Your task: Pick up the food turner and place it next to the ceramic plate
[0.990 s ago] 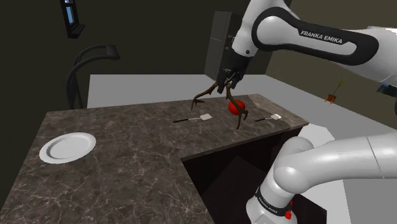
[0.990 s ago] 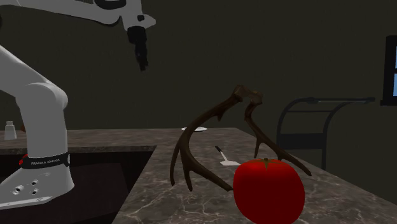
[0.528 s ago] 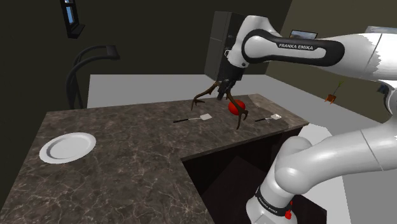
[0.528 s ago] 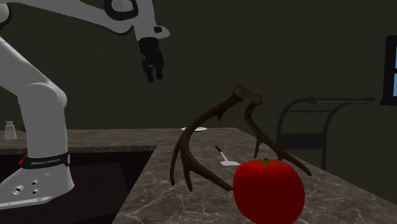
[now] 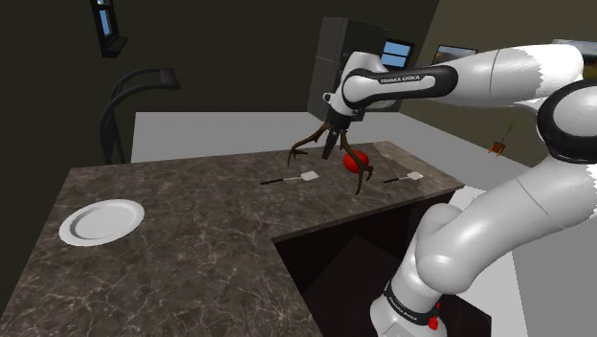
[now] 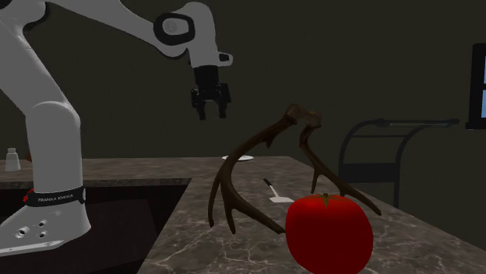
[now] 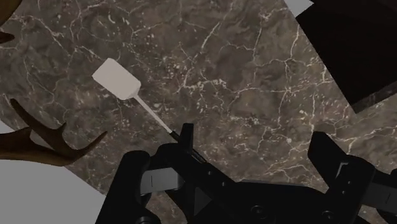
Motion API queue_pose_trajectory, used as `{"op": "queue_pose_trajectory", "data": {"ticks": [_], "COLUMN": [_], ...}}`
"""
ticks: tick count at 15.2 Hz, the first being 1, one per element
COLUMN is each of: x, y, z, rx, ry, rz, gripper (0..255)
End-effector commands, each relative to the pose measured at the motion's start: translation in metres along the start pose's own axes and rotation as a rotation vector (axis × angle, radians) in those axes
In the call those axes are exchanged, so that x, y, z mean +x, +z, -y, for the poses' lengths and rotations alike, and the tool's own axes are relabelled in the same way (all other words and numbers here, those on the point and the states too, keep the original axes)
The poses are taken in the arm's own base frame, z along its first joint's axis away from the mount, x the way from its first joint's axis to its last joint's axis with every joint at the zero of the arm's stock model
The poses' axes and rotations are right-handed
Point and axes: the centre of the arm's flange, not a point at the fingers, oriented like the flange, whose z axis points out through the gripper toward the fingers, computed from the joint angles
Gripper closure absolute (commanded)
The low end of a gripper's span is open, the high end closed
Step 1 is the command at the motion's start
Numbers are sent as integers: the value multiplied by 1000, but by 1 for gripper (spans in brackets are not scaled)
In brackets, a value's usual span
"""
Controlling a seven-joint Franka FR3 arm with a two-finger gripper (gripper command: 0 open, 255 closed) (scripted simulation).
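Marbled counter [image 5: 191, 251] bearing white plate [image 5: 101, 221]

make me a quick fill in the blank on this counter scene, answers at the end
1. The all-black two-finger gripper hangs above the dark marbled stone counter with its fingers ____.
2. Beside the brown branched antlers sits a round red ____.
3. In the shoulder view, the round white plate lies toward the counter's ____ end.
4. The white flat-bladed turners lying on the counter number ____.
Missing words: open; tomato; left; two.
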Motion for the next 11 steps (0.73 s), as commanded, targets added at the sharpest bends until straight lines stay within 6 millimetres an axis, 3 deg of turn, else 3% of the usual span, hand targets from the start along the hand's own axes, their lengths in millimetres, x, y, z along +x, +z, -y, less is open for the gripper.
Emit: {"op": "queue_pose_trajectory", "data": {"ticks": [1,11], "x": [8,62], "y": [18,117], "z": [-19,-99], "rx": [9,62], "ry": [-74,-414], "rz": [5,29], "gripper": [0,0]}}
